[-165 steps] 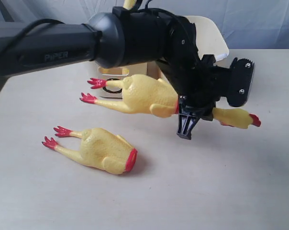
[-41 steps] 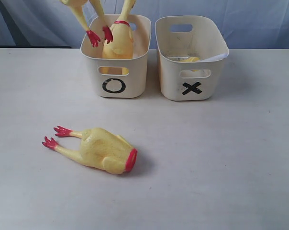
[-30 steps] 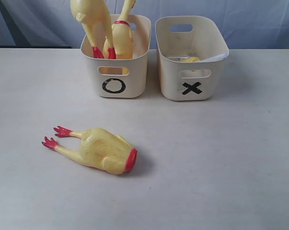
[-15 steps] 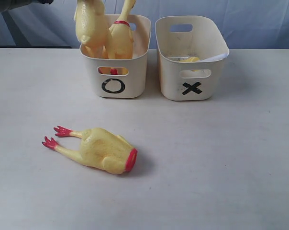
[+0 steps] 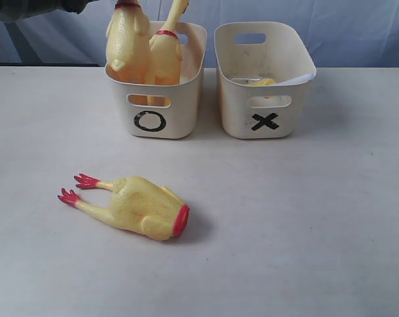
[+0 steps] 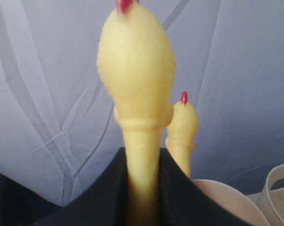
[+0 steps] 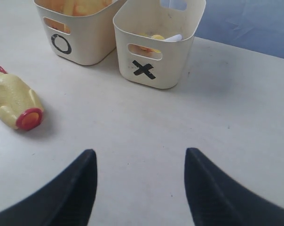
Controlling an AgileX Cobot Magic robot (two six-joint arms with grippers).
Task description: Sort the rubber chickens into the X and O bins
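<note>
In the O bin (image 5: 180, 112) two whole rubber chickens stand feet down. My left gripper (image 6: 143, 157) is shut on the neck of the left one (image 5: 127, 46), whose head (image 6: 135, 61) rises beyond the jaws. The second chicken (image 5: 165, 56) leans beside it, and its head (image 6: 182, 125) shows behind. A headless chicken body (image 5: 143, 208) lies on the table, front left. The X bin (image 5: 239, 105) holds a small yellow piece (image 5: 259, 82). My right gripper (image 7: 139, 153) hangs open over bare table, facing the X bin (image 7: 172, 63), the O bin (image 7: 90, 44) and the headless body (image 7: 12, 101).
A white scrap (image 5: 298, 78) lies in the X bin. The left arm (image 5: 34, 6) crosses the top left corner of the exterior view. A blue-grey cloth backdrop (image 5: 358, 33) hangs behind the pale table (image 5: 305, 231).
The held chicken has come down into the O bin, its feet now hidden inside. The O bin has slid slightly forward and left. The right gripper and headless body have not moved.
</note>
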